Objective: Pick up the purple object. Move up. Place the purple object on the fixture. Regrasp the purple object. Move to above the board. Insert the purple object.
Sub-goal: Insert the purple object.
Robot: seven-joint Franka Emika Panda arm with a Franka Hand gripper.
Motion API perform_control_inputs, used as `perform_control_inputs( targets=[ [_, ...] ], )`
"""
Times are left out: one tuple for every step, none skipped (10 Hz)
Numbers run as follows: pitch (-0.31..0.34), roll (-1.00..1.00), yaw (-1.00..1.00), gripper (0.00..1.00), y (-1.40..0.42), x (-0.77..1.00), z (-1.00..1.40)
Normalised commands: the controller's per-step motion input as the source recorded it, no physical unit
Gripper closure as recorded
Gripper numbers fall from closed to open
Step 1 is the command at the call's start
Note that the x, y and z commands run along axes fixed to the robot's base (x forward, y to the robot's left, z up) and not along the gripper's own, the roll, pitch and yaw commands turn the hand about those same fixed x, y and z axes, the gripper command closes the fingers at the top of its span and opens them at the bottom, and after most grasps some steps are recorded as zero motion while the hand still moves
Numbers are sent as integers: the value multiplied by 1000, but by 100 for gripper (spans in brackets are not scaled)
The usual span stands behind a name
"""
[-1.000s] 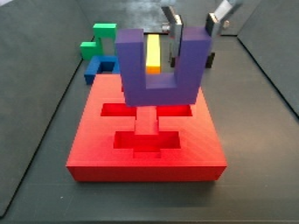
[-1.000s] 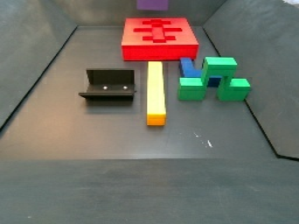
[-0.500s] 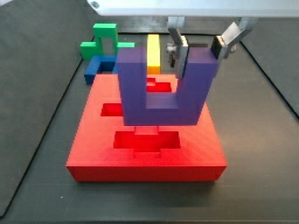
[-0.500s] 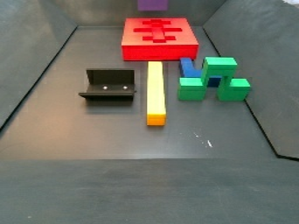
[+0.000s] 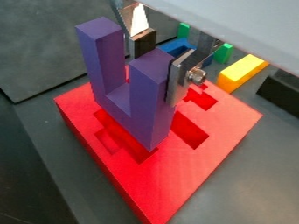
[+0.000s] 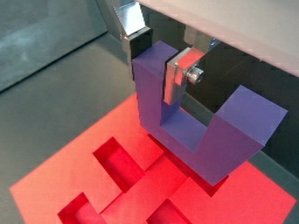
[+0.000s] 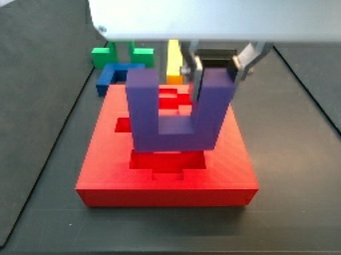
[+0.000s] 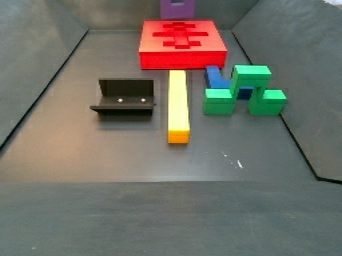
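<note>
1. the pincer (image 5: 156, 54) is seen above the board (image 5: 211, 166), pinching one prong of the purple object (image 5: 131, 87); the silver finger plates are pressed on both faces of that prong in both wrist views.
2. the purple object (image 7: 177, 108) is held with its prongs up and its base down, over the near half of the board (image 7: 167, 174) in a side view; whether the base touches the red top cannot be told.
3. in a wrist view the purple object (image 6: 198, 118) is seen above the red recesses of the board (image 6: 140, 179), with one finger (image 6: 181, 74) flat on the gripped prong; the free prong is left ungripped.
4. in a side view the pincer (image 7: 213, 63) is partly hidden by a pale blurred part of the arm at the upper edge.
5. in a side view only a purple scrap of the purple object (image 8: 177, 8) is seen at the upper edge, behind the board (image 8: 183, 42); the pincer is not seen there.
6. the fixture (image 8: 124, 98) is seen on the dark tabletop (image 8: 134, 150), well apart from the board.
7. a yellow bar (image 8: 178, 104) lies between the fixture and the blocks, one end near the board.
8. a blue block (image 8: 217, 79) and green blocks (image 8: 247, 88) are grouped just beside the yellow bar.
</note>
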Motion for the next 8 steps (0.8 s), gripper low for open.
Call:
perform_control_inputs(
  targets=[
    [-87, -164, -80, 100, 0, -57, -66],
    [-253, -251, -20, 100, 0, -54, 0],
    [-407, -310, 0, 100, 0, -80, -37],
    [-460, -314, 0, 100, 0, -200, -69],
    [-356, -256, 29, 100, 120, -249, -166],
    [-216, -26, 57, 100, 60, -323, -157],
    [-71, 79, 80, 100, 0, -249, -220],
    [-24, 90, 69, 100, 0, -137, -260]
  ],
)
